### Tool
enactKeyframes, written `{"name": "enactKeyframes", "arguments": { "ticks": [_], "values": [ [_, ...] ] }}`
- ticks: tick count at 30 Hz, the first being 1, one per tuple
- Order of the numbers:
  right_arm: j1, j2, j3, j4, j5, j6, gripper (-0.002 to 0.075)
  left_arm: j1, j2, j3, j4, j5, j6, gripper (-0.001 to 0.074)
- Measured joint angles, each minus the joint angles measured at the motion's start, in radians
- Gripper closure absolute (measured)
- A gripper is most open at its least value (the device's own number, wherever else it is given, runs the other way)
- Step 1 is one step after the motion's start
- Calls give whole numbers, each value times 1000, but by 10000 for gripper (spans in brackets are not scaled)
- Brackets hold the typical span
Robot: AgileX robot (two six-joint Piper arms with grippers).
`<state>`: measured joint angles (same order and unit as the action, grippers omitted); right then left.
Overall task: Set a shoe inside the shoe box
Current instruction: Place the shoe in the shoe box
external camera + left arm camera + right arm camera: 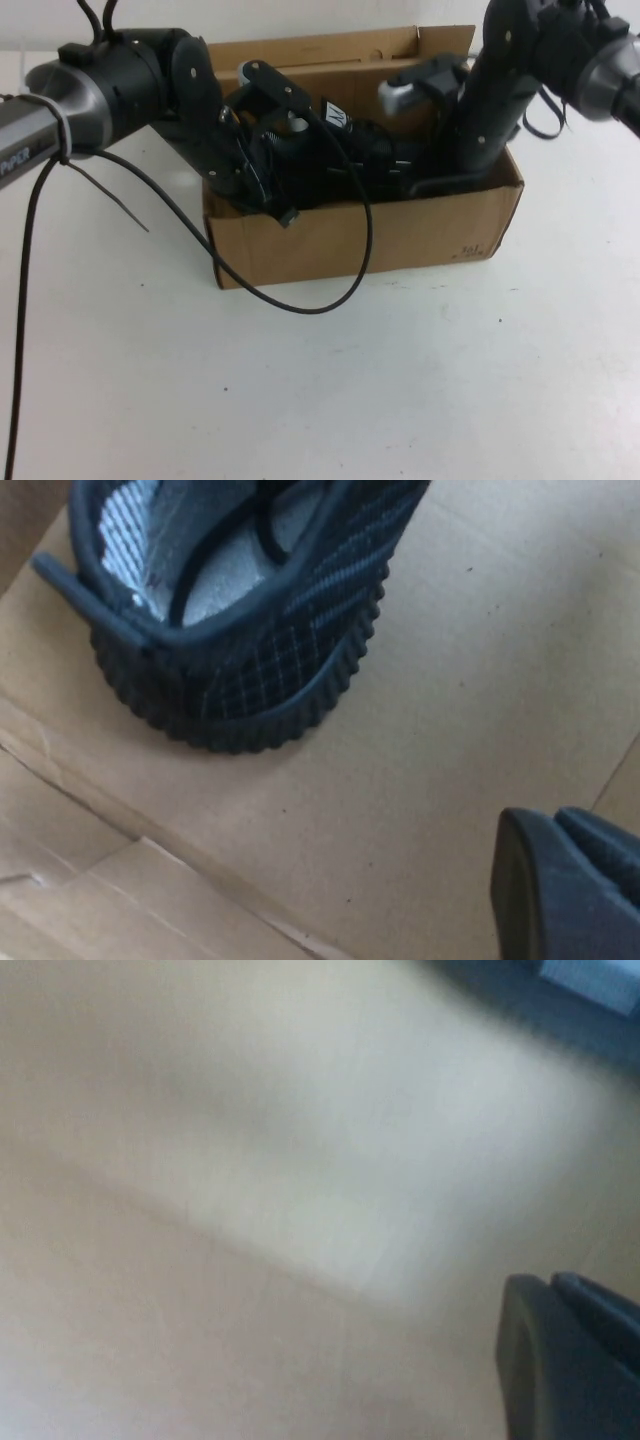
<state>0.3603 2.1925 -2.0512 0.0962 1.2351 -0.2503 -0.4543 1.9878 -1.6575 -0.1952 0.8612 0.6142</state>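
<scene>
Left wrist view gives me my only clear look at the shoe (240,630): its heel end with the ridged black sole rests on the cardboard floor of the shoe box (470,710), the collar and grey lining facing the lens. One dark finger (560,890) of the left pincer juts in at the corner, apart from the shoe and touching nothing I can see; this pincer is fully shut, with nothing in it.

From the high camera the shoe (375,150) is a dark mass lying inside the box, mostly buried under both arms, so I can't make out its full outline. The left pincer (285,205) has its tip down by the near-left wall of the shoe box (400,235), just left of the shoe. The right pincer (440,180) reaches in at the right end, its tips hidden behind the near wall.

My right wrist camera shows only blurred cardboard and one dark finger (565,1360), and that pincer is shut on nothing too.

The box sits on the white worktop (330,390), its far flap upright, a loose black cable (340,260) drooping across its near wall.
</scene>
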Motion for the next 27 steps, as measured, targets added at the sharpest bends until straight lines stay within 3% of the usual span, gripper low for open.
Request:
{"name": "enactKeyframes", "arguments": {
  "ticks": [8, 16, 27],
  "values": [
    [-2, -119, 258, 49, -32, 3, 743, 0, 0, 0, -29, 2, 0, 737],
    [-2, -195, 364, 143, -67, 10, 743, 0, 0, 0, -43, 2, -1, 737],
    [-2, -368, 372, 169, -409, -108, 743, 0, -191, 2, -112, -50, 23, 737]
  ]
}}
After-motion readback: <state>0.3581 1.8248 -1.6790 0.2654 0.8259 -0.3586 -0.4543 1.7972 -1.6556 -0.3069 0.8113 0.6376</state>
